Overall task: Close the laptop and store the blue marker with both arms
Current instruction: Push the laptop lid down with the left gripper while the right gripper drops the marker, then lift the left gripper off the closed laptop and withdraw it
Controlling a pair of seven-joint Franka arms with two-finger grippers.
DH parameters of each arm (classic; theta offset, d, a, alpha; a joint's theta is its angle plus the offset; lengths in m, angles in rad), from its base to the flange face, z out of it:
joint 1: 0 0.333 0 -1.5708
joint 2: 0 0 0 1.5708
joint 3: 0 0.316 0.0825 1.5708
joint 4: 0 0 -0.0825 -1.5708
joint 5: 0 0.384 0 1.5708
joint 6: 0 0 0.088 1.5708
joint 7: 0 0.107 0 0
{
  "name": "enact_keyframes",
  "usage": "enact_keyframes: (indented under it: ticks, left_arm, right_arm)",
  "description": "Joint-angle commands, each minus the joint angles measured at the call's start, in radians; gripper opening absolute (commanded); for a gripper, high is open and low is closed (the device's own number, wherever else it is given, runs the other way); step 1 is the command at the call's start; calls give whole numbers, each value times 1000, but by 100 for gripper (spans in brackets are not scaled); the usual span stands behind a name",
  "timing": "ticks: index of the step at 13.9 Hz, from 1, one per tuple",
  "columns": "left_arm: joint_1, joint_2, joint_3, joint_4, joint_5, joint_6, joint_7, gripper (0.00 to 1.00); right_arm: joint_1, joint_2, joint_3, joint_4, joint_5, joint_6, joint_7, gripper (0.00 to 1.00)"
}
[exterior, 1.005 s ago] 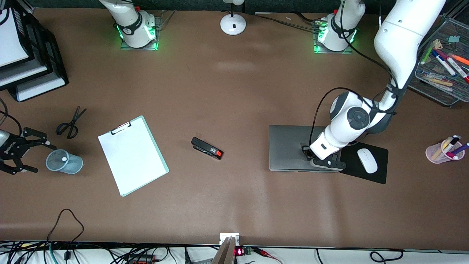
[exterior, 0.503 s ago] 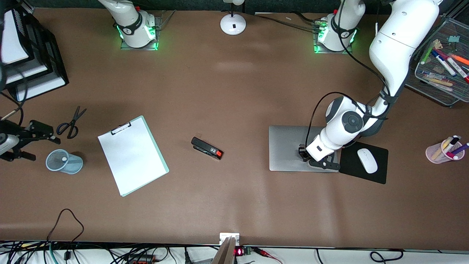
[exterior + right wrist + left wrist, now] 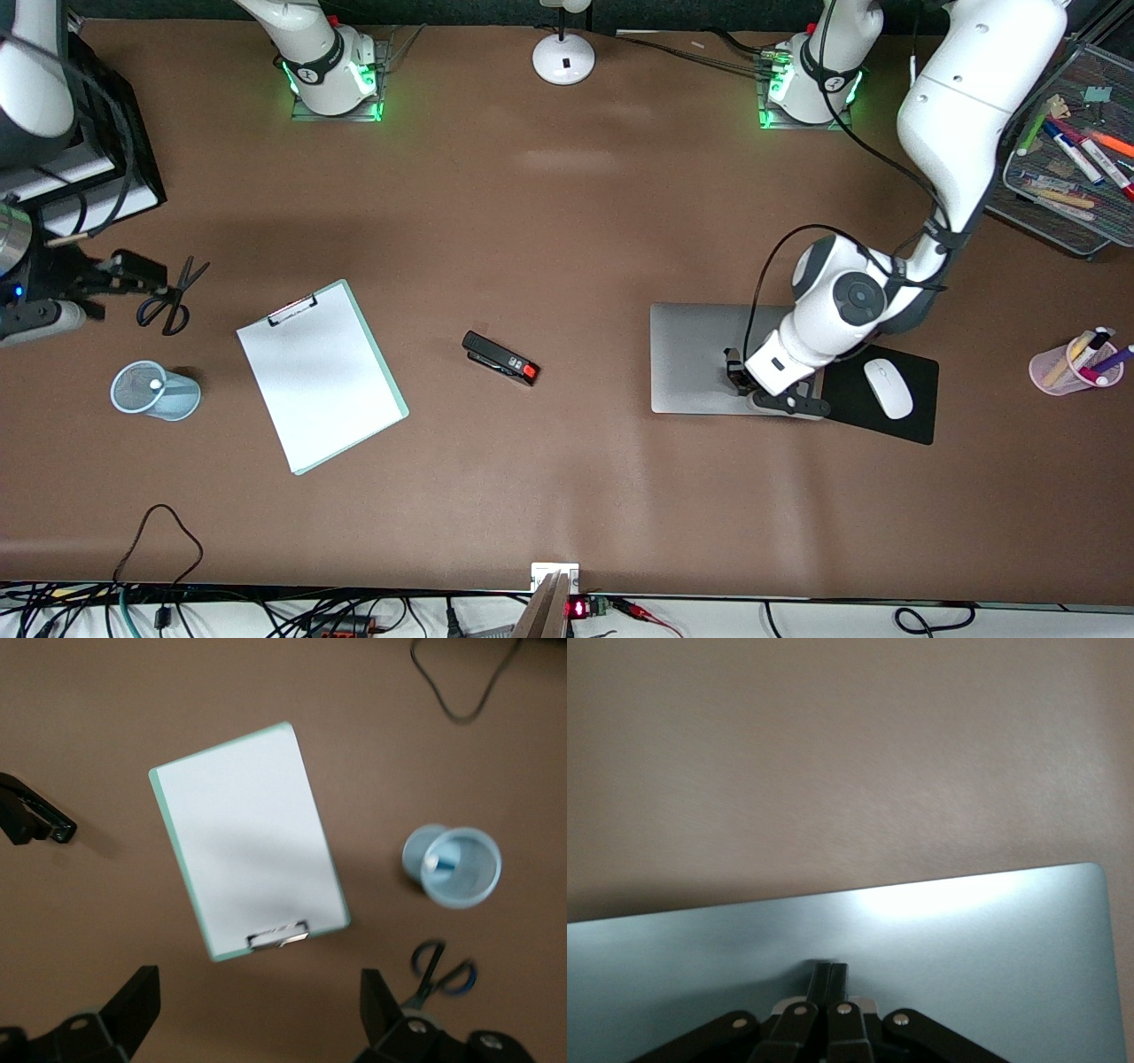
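Observation:
The silver-grey laptop (image 3: 695,354) lies closed on the table, toward the left arm's end. My left gripper (image 3: 735,368) is shut with nothing in it, its joined fingertips (image 3: 829,971) right at the lid (image 3: 966,939). The blue marker (image 3: 156,385) stands in a light-blue mesh cup (image 3: 173,400) toward the right arm's end; only its whitish end shows. From above, the marker (image 3: 439,863) is seen inside the cup (image 3: 483,870). My right gripper (image 3: 106,292) hangs open and empty beside the scissors (image 3: 166,299), high over the table (image 3: 257,1001).
A white clipboard (image 3: 319,377) and a black stapler (image 3: 500,358) lie mid-table. A white mouse (image 3: 888,388) sits on a black pad (image 3: 921,425) beside the laptop. A pink pen cup (image 3: 1059,370), a mesh tray of markers (image 3: 1045,208) and stacked paper trays (image 3: 97,208) stand at the table's ends.
My right gripper has moved away from the blue cup toward the robots' bases and now hangs beside the scissors. My left gripper has shifted slightly over the closed lid.

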Motion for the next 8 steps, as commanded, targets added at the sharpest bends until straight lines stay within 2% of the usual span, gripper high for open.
enact_keyframes:
  ticks: [1, 3, 4, 6, 7, 8]
  left_arm:
    - [-1, -96, -20, 108, 32, -269, -4, 0]
    - [2, -139, -46, 162, 19, -412, -5, 0]
    - [2, -164, -52, 182, 19, -478, -7, 3]
    - [1, -237, -54, 193, 18, -608, -7, 21]
    - [2, -271, -55, 193, 3, -663, -5, 44]
    - [4, -303, -54, 193, -26, -700, -2, 73]
  right_arm:
    - [28, -81, 1, -41, -36, -90, 191, 100]
    - [35, -133, 1, -76, -55, -115, 202, 100]
    - [37, -172, 1, -110, -58, -112, 202, 100]
    - [37, -238, 2, -171, -76, -103, 207, 100]
    - [35, -261, 2, -191, -78, -99, 207, 100]
    - [34, -270, 2, -195, -82, -102, 205, 100]
